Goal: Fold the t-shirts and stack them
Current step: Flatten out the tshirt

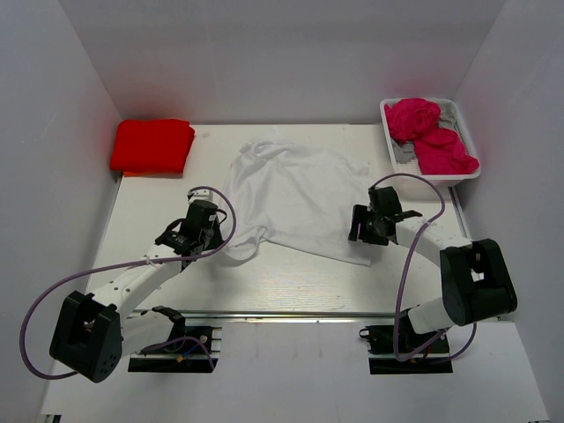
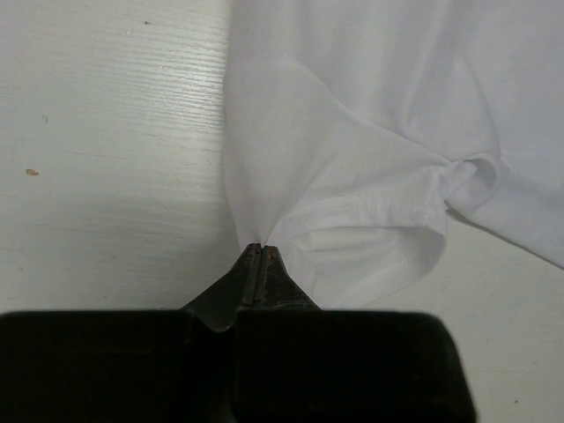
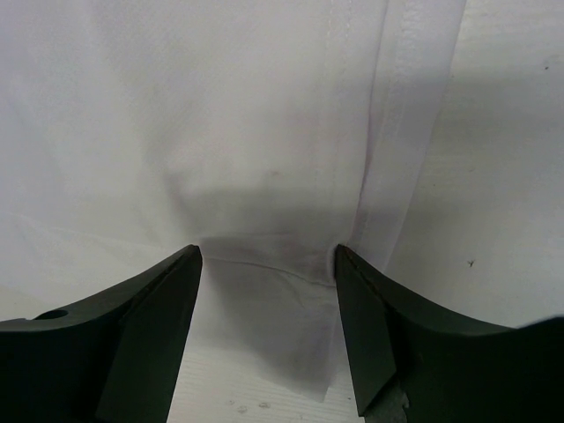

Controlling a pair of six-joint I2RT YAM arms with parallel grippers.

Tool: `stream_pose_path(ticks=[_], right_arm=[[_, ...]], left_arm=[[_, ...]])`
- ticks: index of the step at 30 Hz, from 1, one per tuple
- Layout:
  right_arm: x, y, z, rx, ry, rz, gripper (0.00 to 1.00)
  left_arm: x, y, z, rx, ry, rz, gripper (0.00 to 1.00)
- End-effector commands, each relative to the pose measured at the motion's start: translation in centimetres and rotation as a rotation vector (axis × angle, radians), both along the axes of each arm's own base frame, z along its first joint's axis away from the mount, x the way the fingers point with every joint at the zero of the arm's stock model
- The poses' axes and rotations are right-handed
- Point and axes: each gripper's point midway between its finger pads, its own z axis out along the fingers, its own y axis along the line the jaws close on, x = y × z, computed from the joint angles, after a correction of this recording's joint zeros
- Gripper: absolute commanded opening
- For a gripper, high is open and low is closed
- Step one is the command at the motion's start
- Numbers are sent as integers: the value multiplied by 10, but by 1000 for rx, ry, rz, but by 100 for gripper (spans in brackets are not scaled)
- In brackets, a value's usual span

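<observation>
The white t-shirt [image 1: 300, 194] is spread, rumpled and not yet folded, across the middle of the counter [image 1: 291, 286] in the top view, its neck toward the upper left and its lower edge running toward the lower right. One sleeve is bunched at the lower left of the cloth. In the left wrist view a fold of this sleeve is drawn to a point and pinched between the pressed-together fingers of the left end effector [image 2: 262, 251] at the lower middle of the frame. At the shirt's lower right corner the right end effector [image 3: 269, 256] is seen with its fingers spread; in the right wrist view the hemmed edge of the cloth lies between them, ungripped, with the bare counter to the right.

The red t-shirt [image 1: 152, 145] is folded at the upper left of the top view, well apart from the white one. The magenta-pink t-shirts [image 1: 430, 134] are heaped loosely in the wire basket [image 1: 432, 176] at the upper right, just beyond the right arm
</observation>
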Motion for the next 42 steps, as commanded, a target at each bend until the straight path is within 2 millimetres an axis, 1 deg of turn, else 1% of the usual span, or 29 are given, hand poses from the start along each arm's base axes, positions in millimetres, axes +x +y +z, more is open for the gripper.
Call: stream_pose_path(ticks=[1, 2, 3, 4, 6, 7, 9, 11, 14, 16, 18, 21, 24, 27, 30, 31, 32, 33, 34, 38, 41, 42], right_arm=[[-6, -7, 1, -13, -4, -25, 68], [-8, -8, 0, -13, 1, -32, 66], [-7, -7, 4, -10, -14, -32, 64], [-8, -7, 4, -8, -8, -31, 62], [-8, -9, 7, -16, -21, -40, 55], [-9, -9, 8, -15, -17, -44, 54], [-9, -6, 12, 2, -30, -26, 49], [-11, -5, 12, 9, -29, -22, 49], [-16, -4, 10, 14, -8, -10, 54], [-18, -7, 7, 0, 3, -13, 60], [-20, -10, 5, -13, 9, -20, 62], [-22, -10, 4, -14, 15, -19, 62], [-22, -7, 3, -3, 17, -8, 59], [-23, -2, 4, 18, 14, 11, 51], [-21, -2, 7, 21, -2, 12, 34], [-21, -2, 8, 22, -4, 13, 26], [-21, -3, 9, 24, -10, 10, 20], [-20, -2, 11, 25, -18, 13, 8], [-19, -2, 14, 30, -29, 11, 0], [-18, -3, 19, 28, -54, 14, 0], [-14, -9, 25, 5, -85, -15, 0], [-10, -13, 34, -4, -124, -39, 0]], left_arm=[[0, 3, 7, -2, -16, 12, 0], [0, 3, 7, -2, -16, 12, 0], [0, 3, 7, -2, -16, 12, 0], [0, 3, 7, -2, -16, 12, 0], [0, 3, 7, -2, -16, 12, 0], [0, 3, 7, -2, -16, 12, 0], [0, 3, 7, -2, -16, 12, 0], [0, 3, 7, -2, -16, 12, 0], [2, 2, 8, -6, -25, 12, 0], [2, 2, 8, -6, -25, 12, 0], [2, 2, 8, -6, -25, 12, 0], [2, 2, 8, -6, -25, 12, 0], [2, 2, 8, -6, -25, 12, 0], [2, 2, 8, -6, -25, 12, 0], [2, 2, 8, -6, -25, 12, 0], [2, 2, 8, -6, -25, 12, 0], [2, 2, 10, -10, -33, 12, 0], [2, 2, 11, -10, -33, 12, 0], [2, 2, 11, -10, -33, 12, 0], [2, 2, 13, -14, -41, 12, 0], [4, 1, 17, -18, -49, 12, 0], [6, 0, 21, -23, -59, 12, 0]])
